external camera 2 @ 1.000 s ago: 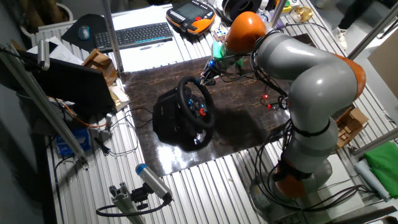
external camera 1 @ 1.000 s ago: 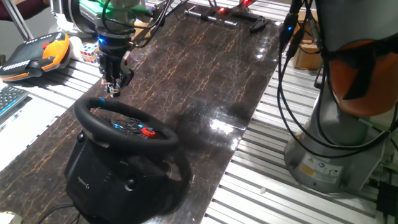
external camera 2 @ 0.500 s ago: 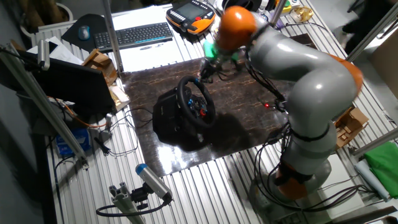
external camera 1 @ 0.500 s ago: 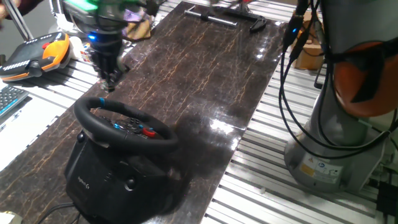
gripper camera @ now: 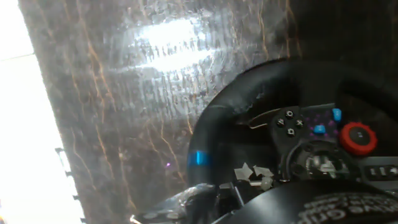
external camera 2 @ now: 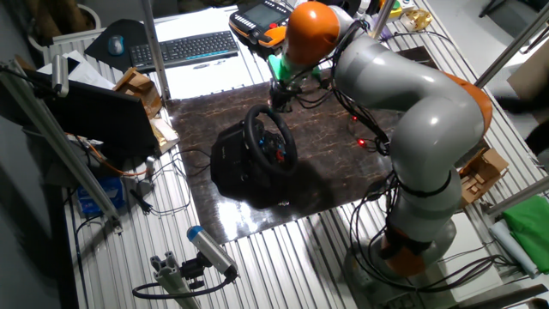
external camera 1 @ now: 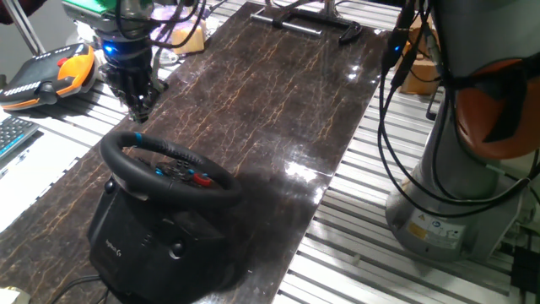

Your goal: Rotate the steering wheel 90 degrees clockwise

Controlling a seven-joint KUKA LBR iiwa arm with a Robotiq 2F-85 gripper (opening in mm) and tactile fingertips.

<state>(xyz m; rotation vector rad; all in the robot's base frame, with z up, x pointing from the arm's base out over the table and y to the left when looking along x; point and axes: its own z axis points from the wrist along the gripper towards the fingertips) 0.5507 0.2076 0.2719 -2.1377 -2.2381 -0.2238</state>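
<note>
**Gripper shifts toward the wheel's top mark, no grasp yet**

The steering wheel (external camera 1: 169, 165) stands on its bulky black base (external camera 1: 156, 241) at the near end of the dark marbled tabletop (external camera 1: 278, 93), its blue rim mark (external camera 1: 138, 136) at the top of the rim, its red hub button (external camera 1: 203, 178) to the right of centre. The gripper (external camera 1: 138, 111) hangs just above and behind that mark, apart from the rim. Over the last second it has slid from above the slab out toward the table's left edge, fingers pointing down; they are closed. The wheel itself has not turned: the blue mark sits where it did, so the quarter turn is, by the look of it, still wholly to do. From the hand view the rim and blue mark lie close ahead. Room is open over the slab to the right; to the left, the orange-and-black controller (external camera 1: 46, 74) and a keyboard (external camera 1: 13, 135) lie near the edge.
</note>
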